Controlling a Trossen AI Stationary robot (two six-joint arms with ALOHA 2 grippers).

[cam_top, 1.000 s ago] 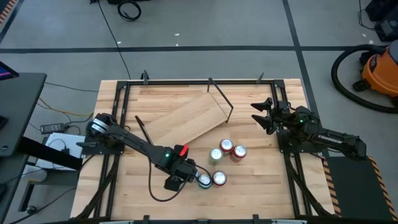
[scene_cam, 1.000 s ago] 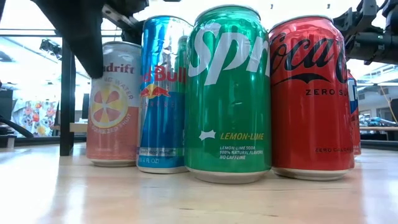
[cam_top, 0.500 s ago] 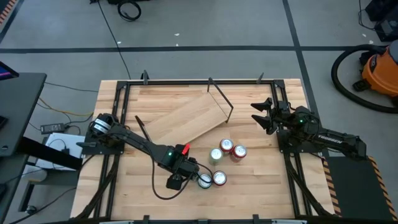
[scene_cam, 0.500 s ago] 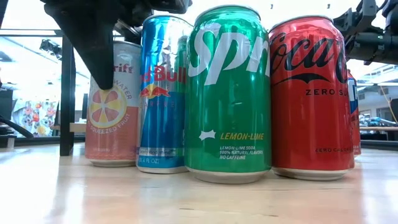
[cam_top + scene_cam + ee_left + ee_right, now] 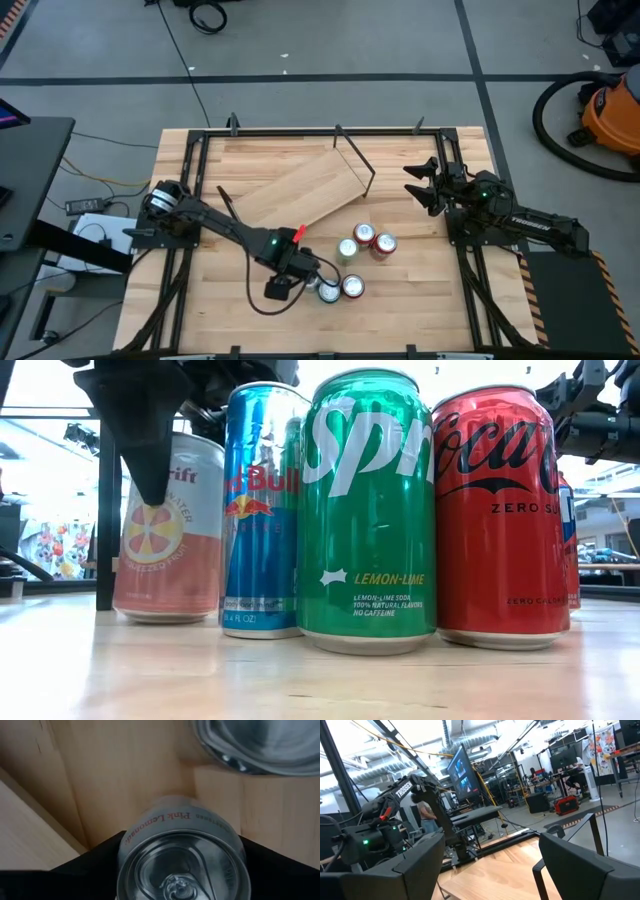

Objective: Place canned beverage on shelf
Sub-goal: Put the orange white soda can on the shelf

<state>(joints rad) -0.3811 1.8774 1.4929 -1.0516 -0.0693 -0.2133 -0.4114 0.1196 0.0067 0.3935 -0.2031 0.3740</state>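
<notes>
Left gripper (image 5: 286, 267) reaches low mid-table; right gripper (image 5: 418, 182), jaws apart, waits.

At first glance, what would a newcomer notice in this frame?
The row of cans filling the low view: the green Sprite can in front, the red Coca-Cola can beside it. Next, the left gripper straddling the pink can at the cluster's edge. Behind lies the shelf, askew on the table.

**Wooden desk, plank shelf and six cans**

The desk (image 5: 420, 300) carries the shelf (image 5: 295, 190), lying flat and angled. Near the shelf's right end stand three cans (image 5: 366, 243); three more cans (image 5: 342, 288) stand farther from it, by the desk's front.
</notes>
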